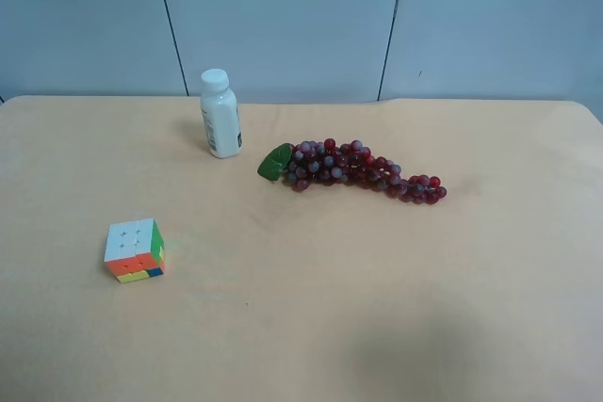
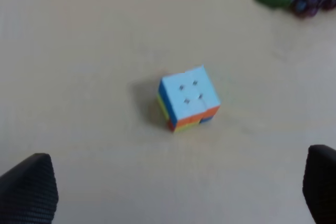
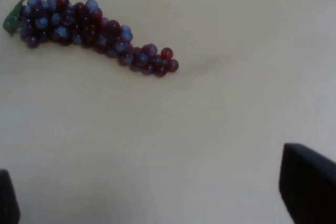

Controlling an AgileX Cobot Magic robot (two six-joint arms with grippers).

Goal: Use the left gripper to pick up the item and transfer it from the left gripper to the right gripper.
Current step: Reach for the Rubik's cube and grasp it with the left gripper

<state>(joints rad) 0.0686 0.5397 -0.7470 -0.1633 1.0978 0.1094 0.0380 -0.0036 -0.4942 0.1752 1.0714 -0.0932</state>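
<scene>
Left wrist view has the cube (image 2: 188,98) sitting on the bench (image 2: 79,51), untouched, ahead of the left claw (image 2: 173,190), which is spread wide and empty. The right claw (image 3: 157,195) is likewise spread, short of the grapes (image 3: 89,30).

A pale blue-grey wall (image 1: 283,16) runs behind the counter (image 1: 377,308), split into 3 panels by 2 thin dark seams (image 1: 169,21) that lean slightly. The counter is a matte peach-beige surface filling most of the high view, its far edge meeting the wall. Light is soft and even, shadows faint.
</scene>
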